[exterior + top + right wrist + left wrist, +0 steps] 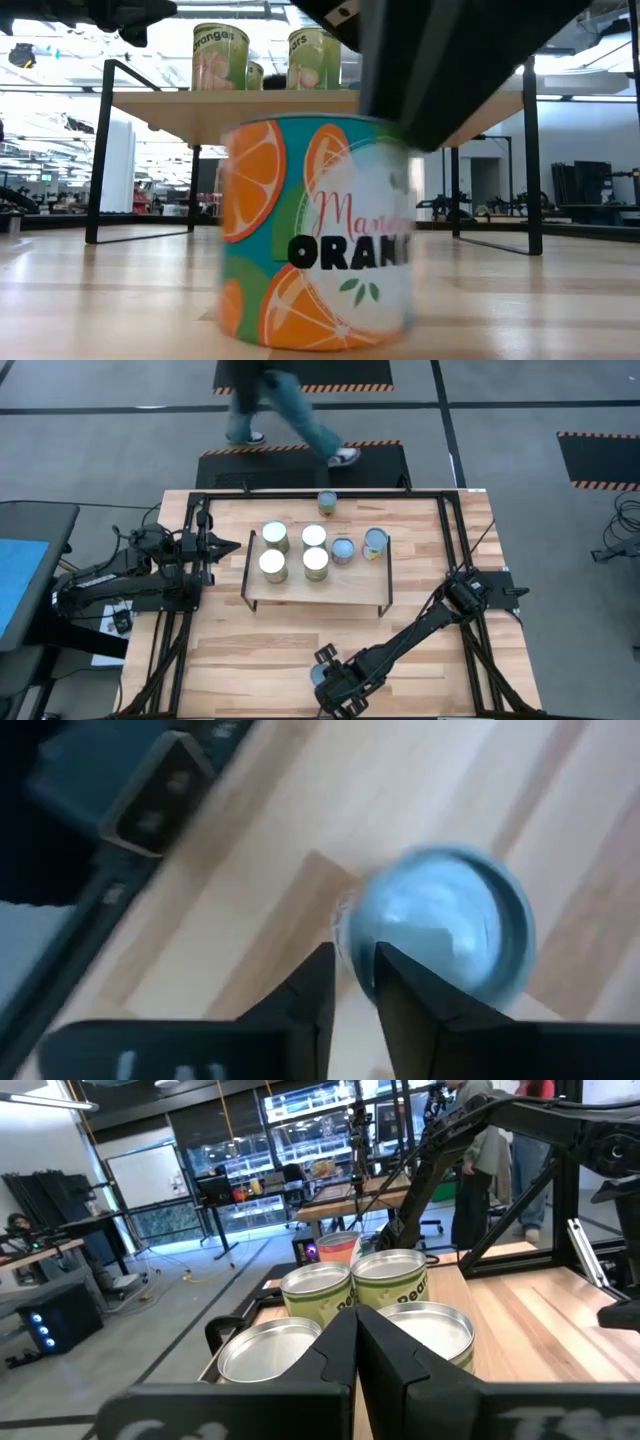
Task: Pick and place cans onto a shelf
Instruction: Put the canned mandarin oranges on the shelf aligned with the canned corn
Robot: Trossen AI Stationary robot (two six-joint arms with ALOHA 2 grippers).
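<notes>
An orange-labelled can (318, 235) is being approached by the right tool (335, 690), fingers narrow and just beside its rim; it risks being tipped.

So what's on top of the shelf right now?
Six cans stand on the shelf: four green-labelled cans in a square at its left, then a red-labelled can and a blue can. Their labels are mostly hidden from above.

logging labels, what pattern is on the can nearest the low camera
Orange slices on teal, clearest in the low view: can.
</notes>
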